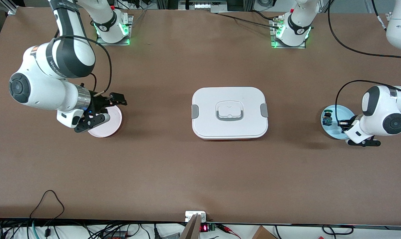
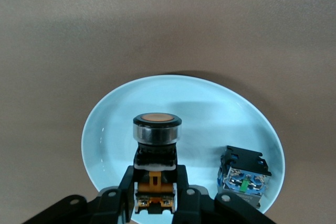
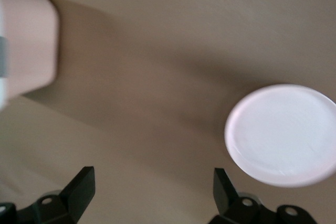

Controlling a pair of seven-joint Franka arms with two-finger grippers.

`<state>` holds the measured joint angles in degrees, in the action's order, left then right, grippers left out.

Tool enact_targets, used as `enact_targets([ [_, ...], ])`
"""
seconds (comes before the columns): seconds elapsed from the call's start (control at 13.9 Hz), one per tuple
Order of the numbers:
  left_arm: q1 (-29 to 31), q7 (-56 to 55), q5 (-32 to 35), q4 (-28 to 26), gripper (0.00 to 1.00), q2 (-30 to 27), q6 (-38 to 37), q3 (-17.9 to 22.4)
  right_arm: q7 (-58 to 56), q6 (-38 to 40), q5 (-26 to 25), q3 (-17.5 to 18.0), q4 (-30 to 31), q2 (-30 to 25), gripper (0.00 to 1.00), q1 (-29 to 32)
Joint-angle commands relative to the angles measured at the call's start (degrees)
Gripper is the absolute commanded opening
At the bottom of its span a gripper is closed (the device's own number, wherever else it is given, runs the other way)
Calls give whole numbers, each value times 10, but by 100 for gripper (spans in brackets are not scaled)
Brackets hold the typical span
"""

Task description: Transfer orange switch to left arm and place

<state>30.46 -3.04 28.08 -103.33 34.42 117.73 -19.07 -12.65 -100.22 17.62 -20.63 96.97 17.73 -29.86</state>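
Orange switch (image 2: 155, 169) sits clamped in the left hand (image 2: 156, 195).

Box (image 1: 229, 113) sits mid-table, between both plates; sole tall obstacle on direct line from blue plate (image 1: 331, 124) to pink plate (image 1: 109, 124). Open tabletop (image 1: 200, 179) nearer front camera than box; open strip also toward robot bases. Left gripper (image 2: 155, 192) low over blue plate, fingers clamped on orange switch (image 2: 156, 145); green-blue switch (image 2: 243, 174) just beside it on same plate, apart. Right gripper (image 3: 152, 190) over pink plate edge, jaws spread, bare table between fingers.
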Motion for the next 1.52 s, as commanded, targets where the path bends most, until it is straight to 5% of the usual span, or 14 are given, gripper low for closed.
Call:
enact_targets([
  [0.0, 9, -8, 16, -7, 0, 0, 10, -4, 73, 66, -112, 5, -36, 11, 100, 8],
  [0.29, 32, -8, 38, -36, 0, 0, 53, -2, 86, 164, -160, 12, -110, 3, 100, 55],
  [0.51, 33, -8, 41, -37, 1, 1, 53, -2, 78, 188, -171, 67, -161, -10, 100, 129],
  [0.65, 32, -4, 41, -35, 26, 6, 52, -2, 81, 187, -235, 156, -171, -26, 100, 205],
  [0.72, 30, -4, 41, -32, 48, 6, 49, -2, 90, 192, -235, 213, -170, -34, 100, 271],
  [0.79, 32, 3, 41, -31, 88, 6, 49, -3, 106, 192, -234, 250, -169, -34, 100, 308],
  [0.87, 35, 11, 41, -29, 100, 3, 48, -4, 125, 188, -232, 252, -165, -34, 100, 312],
  [1.44, 31, 15, 29, 64, 100, -70, 22, -45, 138, 60, -207, 252, -5, -127, 100, 333],
])
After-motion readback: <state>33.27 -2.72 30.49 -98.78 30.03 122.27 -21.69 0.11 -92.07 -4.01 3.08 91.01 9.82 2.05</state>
